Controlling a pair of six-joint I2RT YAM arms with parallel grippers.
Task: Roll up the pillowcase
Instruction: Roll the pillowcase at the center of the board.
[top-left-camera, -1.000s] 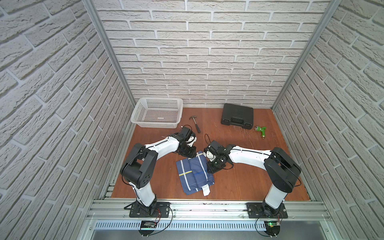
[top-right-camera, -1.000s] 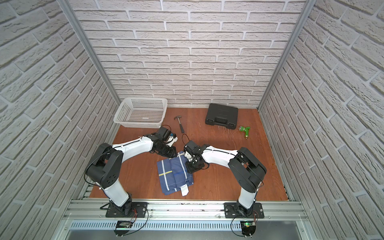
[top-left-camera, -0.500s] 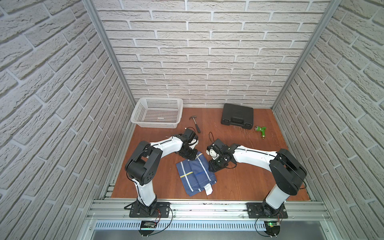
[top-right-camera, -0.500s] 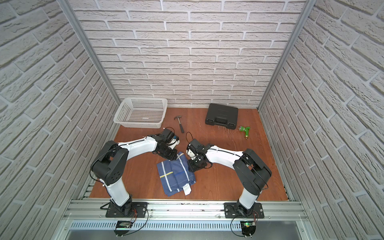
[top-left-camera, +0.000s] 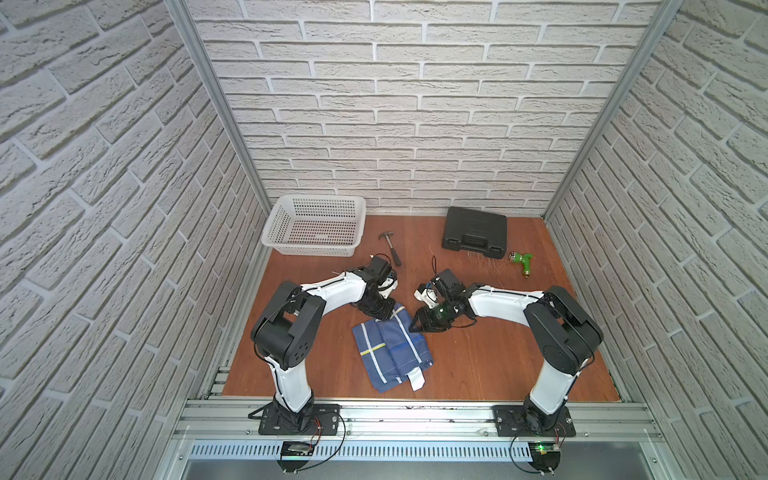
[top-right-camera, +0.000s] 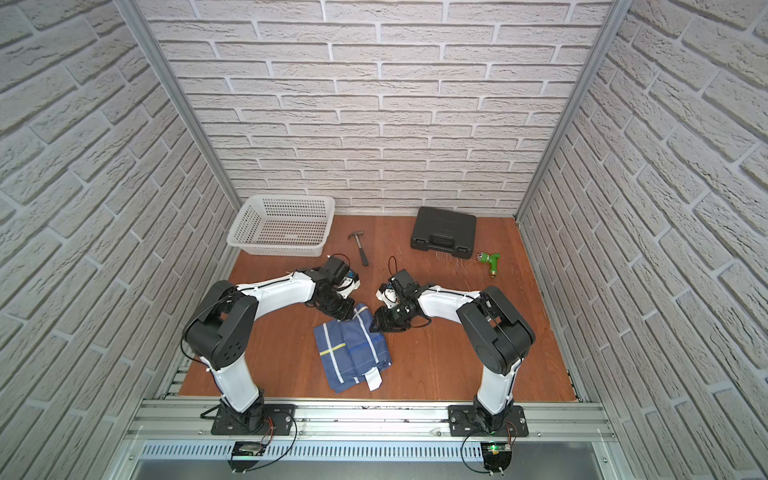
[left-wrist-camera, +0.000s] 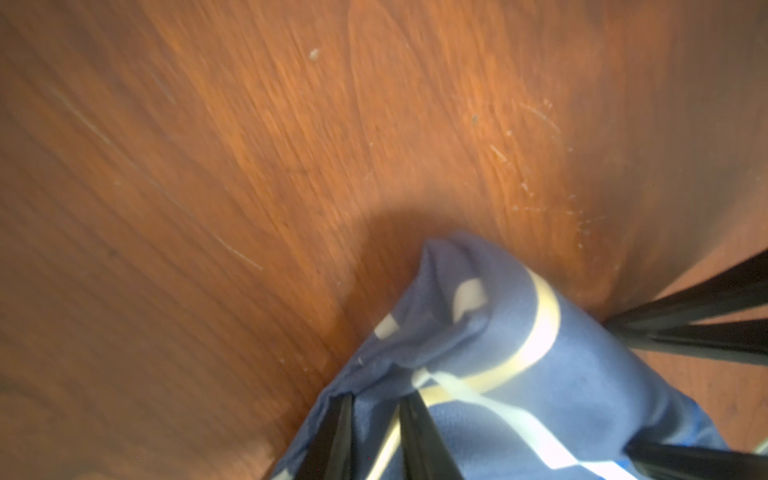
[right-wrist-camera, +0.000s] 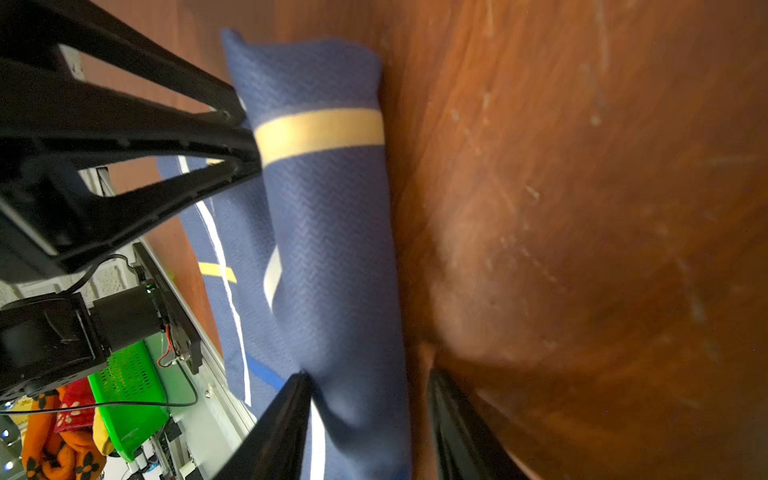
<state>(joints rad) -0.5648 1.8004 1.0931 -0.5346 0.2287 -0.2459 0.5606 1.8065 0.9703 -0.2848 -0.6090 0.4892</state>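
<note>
Pillowcase (top-left-camera: 390, 353) lies on the tabletop (top-left-camera: 490, 365) between the two arms, with most of it flat on the base side of both grippers. The white care tag (top-left-camera: 417, 380) hangs off the edge farthest from the grippers and is not rolled in yet. One yellow stripe (top-left-camera: 372, 350) shows on the flat part, short of the left gripper. The edge at the grippers is already turned into a short roll (right-wrist-camera: 332, 249). The left gripper sits at its back end, the right one partway along its right side, likely so the roll turns evenly and does not skew.

Left gripper (top-left-camera: 379, 311) is closed on its end of the roll. In the left wrist view bunched cloth fills the space between its fingers (left-wrist-camera: 334, 440). Judged reason: it pins that end so the turns do not spring open.

Right gripper (right-wrist-camera: 370, 374) has its jaws apart, straddling the roll. One finger is against the cloth, the other is off it with bare wood between. Judged: it is open to take a fresh bite while the back end is pinned.

The roll is early, with few turns made and most of the cloth left flat. The next move likely needs the right gripper to clamp, then both to carry the roll left over the flat part together. The risk is the loose front end unwinding or the roll going cone-shaped.

Beyond the grippers, all well apart from the cloth:
- The hammer (top-left-camera: 390, 247) lies just past the left gripper.
- The white perforated basket (top-left-camera: 320, 198) sits farther behind it, by the wall.
- The black tool case (top-left-camera: 476, 230) and green hose nozzle (top-left-camera: 523, 264) sit behind the right gripper.

None of these is in the rolling path, which runs to the left.
</note>
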